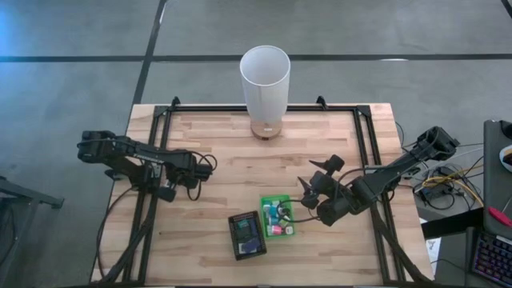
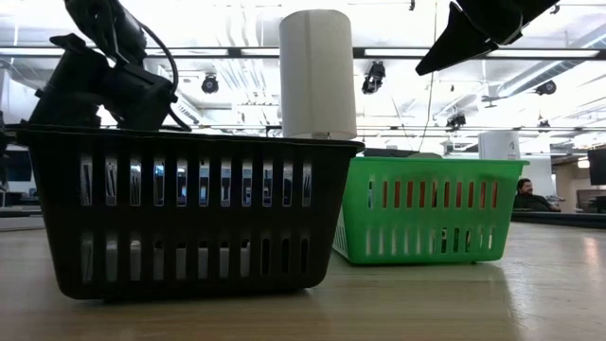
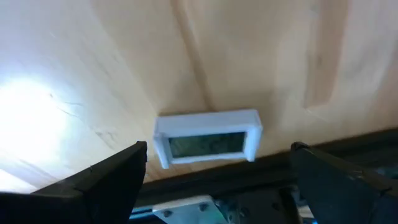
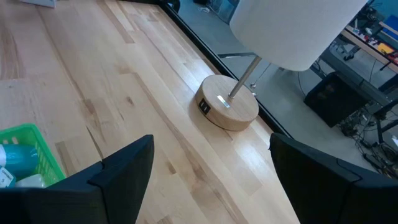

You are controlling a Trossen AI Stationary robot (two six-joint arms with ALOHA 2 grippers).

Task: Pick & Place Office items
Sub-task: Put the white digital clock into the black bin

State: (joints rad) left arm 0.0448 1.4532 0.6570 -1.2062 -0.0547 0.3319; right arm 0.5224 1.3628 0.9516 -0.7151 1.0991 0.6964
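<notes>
Pale wood table (image 1: 224,160) with darker grain streaks, green basket (image 1: 266,202), black basket (image 1: 236,218), white lamp shade (image 1: 265,76), tan round base (image 4: 227,111), white-framed greenish display (image 3: 208,142), dark arms

Left arm reaches in from the table's left edge, its left gripper (image 1: 170,186) low over the left half, fingers (image 3: 112,180) spread wide. Right arm enters from the right edge, right gripper (image 1: 308,192) right of centre, fingers (image 4: 118,174) parted.

a white lamp (image 1: 265,76) on a round wooden base (image 4: 227,111) stands upright on the table (image 1: 224,152).
</notes>
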